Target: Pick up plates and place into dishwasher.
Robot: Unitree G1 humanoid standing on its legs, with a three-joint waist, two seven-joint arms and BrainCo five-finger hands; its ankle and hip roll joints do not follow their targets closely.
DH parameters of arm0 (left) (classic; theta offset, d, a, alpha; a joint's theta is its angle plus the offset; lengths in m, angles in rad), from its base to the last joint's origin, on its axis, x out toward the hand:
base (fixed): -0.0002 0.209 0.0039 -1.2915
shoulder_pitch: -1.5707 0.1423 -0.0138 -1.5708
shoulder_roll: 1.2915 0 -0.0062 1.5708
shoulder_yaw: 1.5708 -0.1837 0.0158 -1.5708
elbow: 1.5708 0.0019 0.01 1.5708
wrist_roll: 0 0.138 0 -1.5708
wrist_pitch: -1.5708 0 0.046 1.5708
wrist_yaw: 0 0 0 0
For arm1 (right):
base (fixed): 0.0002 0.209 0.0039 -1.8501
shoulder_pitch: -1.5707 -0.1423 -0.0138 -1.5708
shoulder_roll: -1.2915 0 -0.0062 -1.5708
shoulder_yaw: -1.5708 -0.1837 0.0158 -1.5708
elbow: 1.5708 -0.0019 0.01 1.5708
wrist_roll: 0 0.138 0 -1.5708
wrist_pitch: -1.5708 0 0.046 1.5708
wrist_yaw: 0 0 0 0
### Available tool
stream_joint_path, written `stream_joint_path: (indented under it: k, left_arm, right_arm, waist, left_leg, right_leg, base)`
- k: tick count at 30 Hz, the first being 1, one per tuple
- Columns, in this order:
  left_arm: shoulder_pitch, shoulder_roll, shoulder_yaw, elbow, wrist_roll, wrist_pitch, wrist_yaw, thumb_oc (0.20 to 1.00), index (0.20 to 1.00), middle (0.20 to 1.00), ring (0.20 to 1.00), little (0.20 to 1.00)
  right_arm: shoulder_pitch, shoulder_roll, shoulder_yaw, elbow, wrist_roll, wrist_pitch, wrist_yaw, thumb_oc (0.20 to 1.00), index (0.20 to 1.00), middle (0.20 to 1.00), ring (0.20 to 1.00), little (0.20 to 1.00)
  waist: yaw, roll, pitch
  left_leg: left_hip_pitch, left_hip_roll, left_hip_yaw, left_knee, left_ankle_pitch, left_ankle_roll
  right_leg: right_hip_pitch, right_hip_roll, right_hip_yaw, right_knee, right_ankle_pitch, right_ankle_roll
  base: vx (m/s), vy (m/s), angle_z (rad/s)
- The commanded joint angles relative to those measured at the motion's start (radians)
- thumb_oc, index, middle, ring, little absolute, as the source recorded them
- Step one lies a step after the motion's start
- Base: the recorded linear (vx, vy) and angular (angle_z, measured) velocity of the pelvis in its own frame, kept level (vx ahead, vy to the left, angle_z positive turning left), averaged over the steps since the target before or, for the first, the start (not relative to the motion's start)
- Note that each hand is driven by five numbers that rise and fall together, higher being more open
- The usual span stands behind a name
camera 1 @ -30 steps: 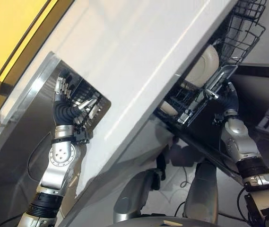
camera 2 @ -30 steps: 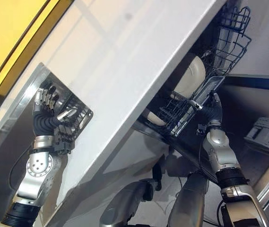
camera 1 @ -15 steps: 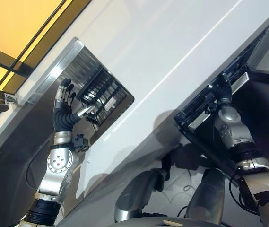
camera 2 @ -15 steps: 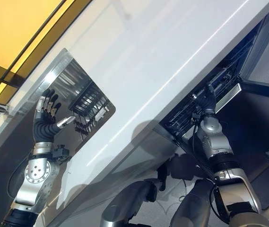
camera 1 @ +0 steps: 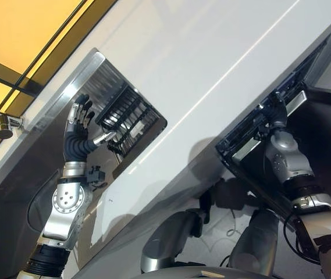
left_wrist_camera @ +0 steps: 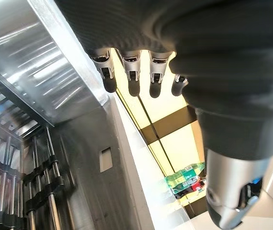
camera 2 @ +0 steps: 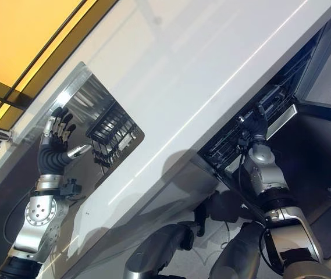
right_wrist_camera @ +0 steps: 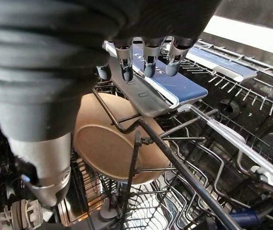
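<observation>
Right hand (right_wrist_camera: 45,72) fingers released against rack (right_wrist_camera: 184,158), apparently sliding plate (right_wrist_camera: 112,143) inward; left hand (camera 1: 78,136) slack at nine o'clock.

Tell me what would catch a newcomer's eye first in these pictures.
First, the broad white countertop running across the head views, with the left robot hand raised, fingers spread, above the shiny steel sink beside a black wire dish rack. Next, under the counter's edge, the right robot hand rests its straight fingers on the grey-and-blue handle bar of the dishwasher's dark wire rack, where a round beige plate stands on edge.
</observation>
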Motion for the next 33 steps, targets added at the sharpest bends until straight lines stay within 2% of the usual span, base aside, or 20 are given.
stream_joint_path:
  k: [1, 8, 11, 15, 23, 29, 31, 33]
  left_arm:
    - [-0.039, 0.064, 0.08, -0.088, -0.044, -0.053, 0.019, 1.0, 1.0, 1.0, 1.0, 1.0]
    - [-0.085, 0.071, 0.093, -0.092, -0.006, -0.003, 0.063, 1.0, 1.0, 1.0, 1.0, 1.0]
    - [-0.105, 0.067, 0.089, -0.095, 0.018, 0.016, 0.084, 1.0, 1.0, 1.0, 1.0, 1.0]
    - [-0.126, 0.051, 0.077, -0.091, 0.057, 0.036, 0.114, 1.0, 1.0, 1.0, 1.0, 1.0]
    - [-0.112, 0.031, 0.092, -0.097, 0.094, 0.039, 0.128, 1.0, 1.0, 1.0, 1.0, 1.0]
    - [-0.084, 0.013, 0.101, -0.089, 0.1, 0.02, 0.11, 1.0, 1.0, 1.0, 1.0, 1.0]
    - [-0.069, -0.001, 0.105, -0.085, 0.105, 0.017, 0.097, 1.0, 1.0, 1.0, 1.0, 1.0]
    - [-0.045, -0.012, 0.111, -0.086, 0.106, 0.016, 0.08, 1.0, 1.0, 1.0, 1.0, 1.0]
  right_arm:
    - [-0.219, 0.044, 0.112, -0.084, -0.11, -0.059, 0.033, 1.0, 1.0, 1.0, 1.0, 1.0]
    - [-0.092, -0.042, 0.033, -0.167, -0.212, -0.002, -0.053, 1.0, 1.0, 1.0, 1.0, 1.0]
    - [-0.033, -0.056, -0.016, -0.202, -0.218, -0.038, -0.147, 1.0, 1.0, 1.0, 1.0, 1.0]
    - [0.083, -0.055, -0.081, -0.28, -0.279, -0.033, -0.212, 1.0, 1.0, 1.0, 1.0, 1.0]
    - [0.28, -0.075, -0.195, -0.347, -0.286, -0.072, -0.236, 1.0, 1.0, 1.0, 1.0, 1.0]
    - [0.405, -0.058, -0.261, -0.369, -0.283, -0.087, -0.324, 1.0, 1.0, 1.0, 1.0, 1.0]
    - [0.464, -0.029, -0.285, -0.357, -0.291, -0.081, -0.378, 1.0, 1.0, 1.0, 1.0, 1.0]
    - [0.532, 0.004, -0.314, -0.34, -0.261, -0.119, -0.431, 1.0, 1.0, 1.0, 1.0, 1.0]
  waist:
    - [0.063, 0.036, 0.012]
    - [-0.009, 0.002, 0.016]
    - [-0.039, -0.01, 0.014]
    - [-0.087, -0.027, 0.007]
    - [-0.143, -0.055, -0.017]
    - [-0.174, -0.071, -0.048]
    - [-0.188, -0.08, -0.066]
    - [-0.198, -0.087, -0.08]
  left_leg:
    - [-0.073, 0.025, 0.045, 0.218, -0.139, -0.048]
    - [-0.059, 0.048, 0.05, 0.22, -0.142, -0.043]
    - [-0.052, 0.057, 0.045, 0.218, -0.143, -0.041]
    - [-0.04, 0.067, 0.047, 0.213, -0.147, -0.037]
    - [-0.001, 0.087, 0.066, 0.183, -0.148, -0.036]
    - [0.037, 0.101, 0.096, 0.178, -0.161, -0.035]
    - [0.059, 0.108, 0.111, 0.177, -0.17, -0.032]
    - [0.082, 0.113, 0.12, 0.178, -0.179, -0.03]
  right_leg:
    - [0.116, -0.072, 0.016, -0.27, 0.221, -0.021]
    - [0.1, -0.01, 0.069, -0.243, 0.19, -0.029]
    - [0.096, 0.019, 0.1, -0.24, 0.18, -0.034]
    - [0.094, 0.06, 0.141, -0.244, 0.167, -0.037]
    - [0.114, 0.097, 0.163, -0.291, 0.171, -0.03]
    - [0.142, 0.111, 0.178, -0.314, 0.173, -0.026]
    - [0.162, 0.114, 0.185, -0.325, 0.174, -0.024]
    - [0.185, 0.113, 0.192, -0.335, 0.178, -0.022]
  base:
    - [-0.07, -0.123, 0.01]
    - [-0.06, -0.133, 0.0]
    - [-0.05, -0.139, -0.02]
    - [-0.03, -0.115, -0.03]
    - [-0.03, -0.066, -0.31]
    - [0.02, 0.003, -0.24]
    - [0.1, 0.035, -0.13]
    - [0.11, 0.039, -0.18]
